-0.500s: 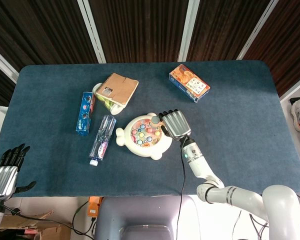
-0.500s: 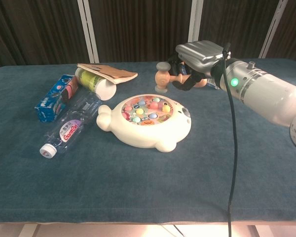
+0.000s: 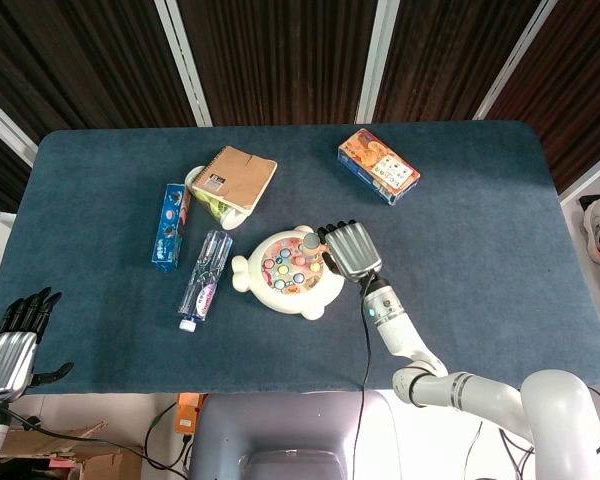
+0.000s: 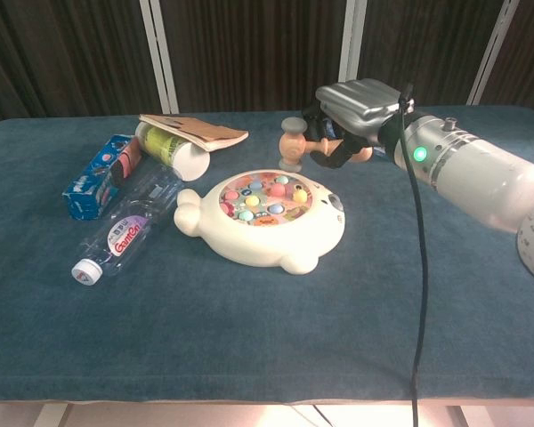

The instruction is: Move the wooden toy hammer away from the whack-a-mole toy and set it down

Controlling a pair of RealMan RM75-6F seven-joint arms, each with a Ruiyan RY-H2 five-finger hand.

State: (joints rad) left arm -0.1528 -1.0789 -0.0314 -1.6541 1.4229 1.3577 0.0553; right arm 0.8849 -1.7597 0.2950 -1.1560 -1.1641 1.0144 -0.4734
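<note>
Blue cloth-covered table [image 3: 460, 250] under everything, dark slatted wall behind. Right arm [image 4: 481, 173] reaching in from the near right edge, ending in the right hand [image 4: 343, 124], fingers wrapped round the handle of the wooden hammer [image 4: 294, 142]. Hammer held in the air, handle roughly level, head pointing down, above the far right rim of the whack-a-mole toy [image 4: 265, 218] and not touching it in the chest view. Cream, seal-shaped toy near the table's middle, coloured pegs on top. Left of the toy, a clear plastic bottle [image 3: 204, 277] lying on its side, with a blue box [image 3: 170, 225] beside it. Brown notebook [image 3: 236, 176] propped tilted on a cup [image 3: 212, 203] lying on its side. Orange snack box [image 3: 378, 165] toward the far edge, well apart from the rest. Left hand [image 3: 15, 330] over the table's near left corner, fingers spread wide, holding nothing.
</note>
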